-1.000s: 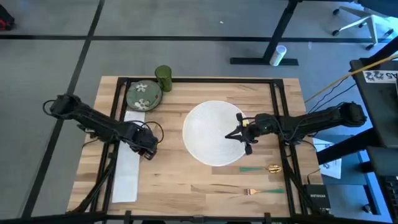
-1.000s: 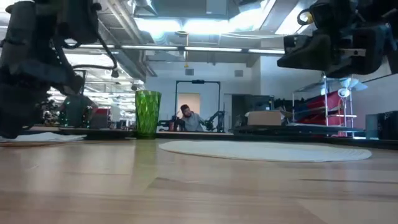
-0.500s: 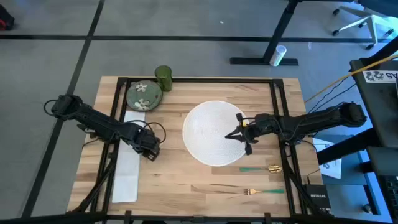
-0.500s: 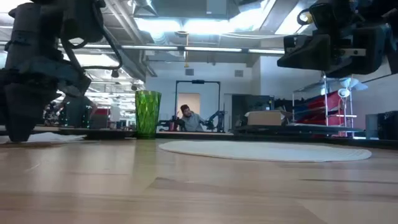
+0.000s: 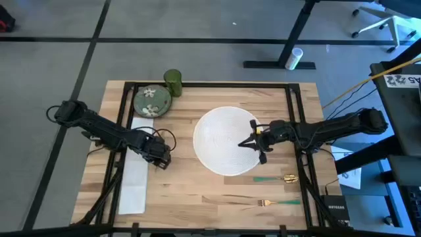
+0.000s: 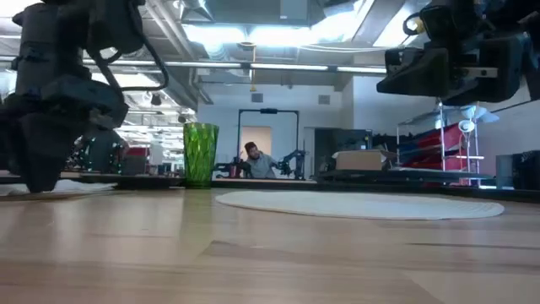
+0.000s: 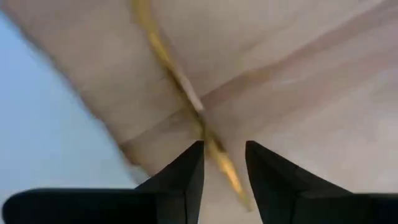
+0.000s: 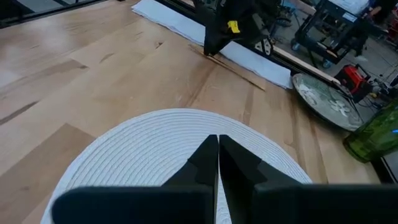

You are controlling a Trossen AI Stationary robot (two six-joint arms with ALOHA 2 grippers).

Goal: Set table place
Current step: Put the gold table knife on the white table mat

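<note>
Centrally, the table [image 5: 197, 191] is filling the middle of the high view, a light-wood top edged with thin black rails, and it is carrying every dish. Lying at its centre is a round white placemat [image 5: 223, 139], with nothing sitting on it. Toward the far left corner a floral plate [image 5: 152, 101] is resting, and a green glass [image 5: 173, 82] is standing upright just beside it at the far edge. A white napkin [image 5: 135, 178] is lying along the left side, running toward the near edge. Near the right front, a gold spoon with a green handle [image 5: 275, 178] is lying just off the placemat, and a gold fork with a green handle [image 5: 276, 203] is lying nearer the front edge, apart from the spoon. The left tool [image 5: 159, 158] is hanging low over the bare wood just beside the napkin's right edge; in the left wrist view its 2 fingers [image 7: 186, 171] are standing slightly apart with nothing between them, above a thin gold piece [image 7: 180, 87] that is lying on the wood. The right tool [image 5: 245, 143] is hovering over the right part of the placemat, its fingers [image 8: 208, 155] pressed together and gripping nothing.
</note>
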